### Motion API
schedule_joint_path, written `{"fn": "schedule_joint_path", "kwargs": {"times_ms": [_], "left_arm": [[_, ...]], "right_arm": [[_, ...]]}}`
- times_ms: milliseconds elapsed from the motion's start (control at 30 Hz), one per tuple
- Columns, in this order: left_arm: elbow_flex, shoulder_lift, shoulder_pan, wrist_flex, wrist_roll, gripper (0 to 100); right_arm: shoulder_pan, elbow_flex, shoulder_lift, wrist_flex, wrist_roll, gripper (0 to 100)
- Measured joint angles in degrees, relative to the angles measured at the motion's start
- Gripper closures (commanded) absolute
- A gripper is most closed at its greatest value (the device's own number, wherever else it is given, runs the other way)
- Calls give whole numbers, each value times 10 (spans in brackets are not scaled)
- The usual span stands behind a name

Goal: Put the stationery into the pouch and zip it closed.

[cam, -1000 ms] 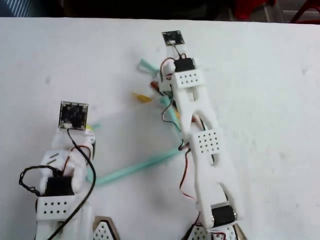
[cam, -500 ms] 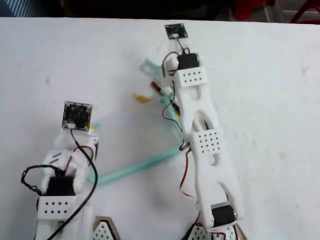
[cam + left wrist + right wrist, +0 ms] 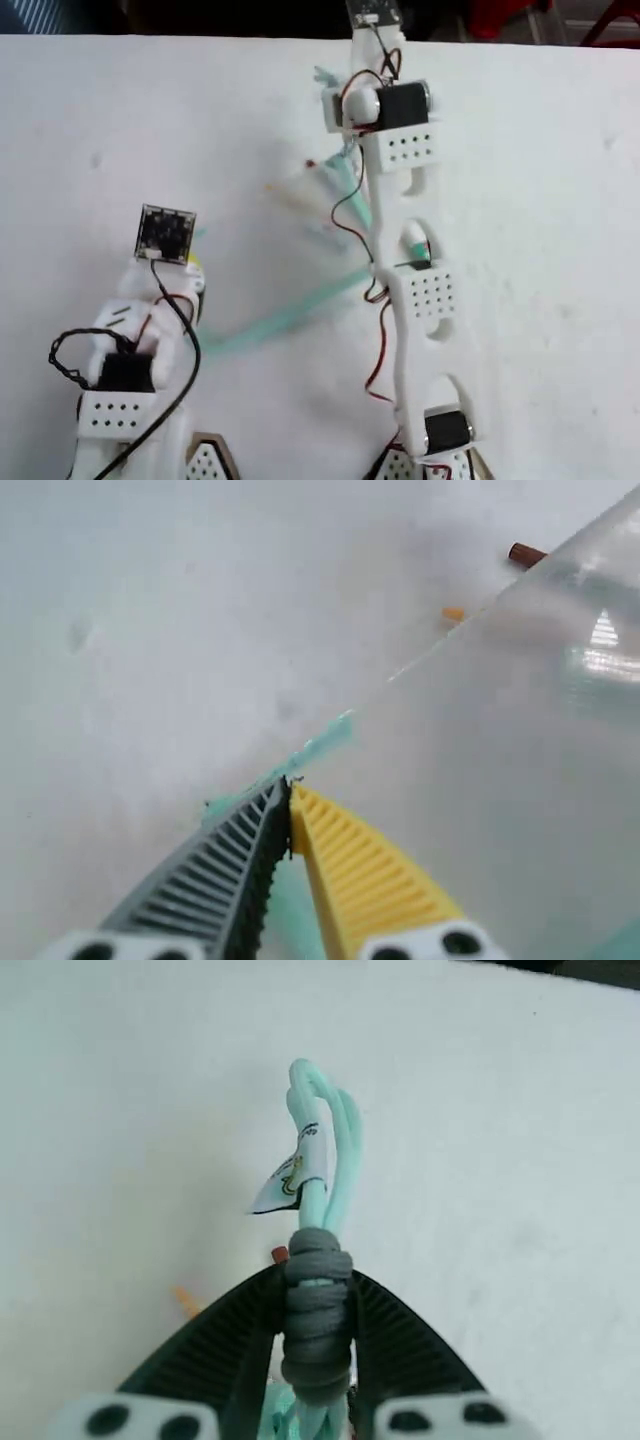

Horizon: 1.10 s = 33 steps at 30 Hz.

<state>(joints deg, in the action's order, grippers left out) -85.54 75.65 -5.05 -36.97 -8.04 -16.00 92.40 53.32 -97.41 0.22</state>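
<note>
Left gripper point(image 3: 288, 792) clenched on pouch point(image 3: 500, 780) teal edge, bench point(image 3: 120, 110) near-left. Right gripper point(image 3: 316, 1275) clamped on mint pull cord point(image 3: 325, 1150), near bench far edge.

**Both grippers clamping, one arm folded, one stretched out**

The left arm point(image 3: 130, 340) is sitting folded back close to its base, with its wrist camera board facing up in the high view. The left gripper point(image 3: 288, 798) is pressing its grey and yellow fingers together, and the tips are meeting on the teal edge of the pouch point(image 3: 480, 730). The right arm point(image 3: 415, 290) is lying stretched nearly straight away from its base. The right gripper point(image 3: 318, 1280) is squeezing its black fingers on the teal cord point(image 3: 325, 1130), with the cord's grey wrapped part sitting between them.
</note>
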Motion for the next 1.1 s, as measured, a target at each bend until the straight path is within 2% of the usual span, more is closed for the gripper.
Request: {"fn": "schedule_joint_path", "kwargs": {"times_ms": [400,700,1000,1100], "left_arm": [[-1,0,0,0,0,973],[-1,0,0,0,0,972],[2,0,0,0,-4,896],[45,0,0,-13,-4,884]], "right_arm": [[32,-213,-14,0,0,981],[31,-219,-33,0,0,981],[31,-225,-192,-2,0,982],[28,-230,-246,-2,0,982]]}}
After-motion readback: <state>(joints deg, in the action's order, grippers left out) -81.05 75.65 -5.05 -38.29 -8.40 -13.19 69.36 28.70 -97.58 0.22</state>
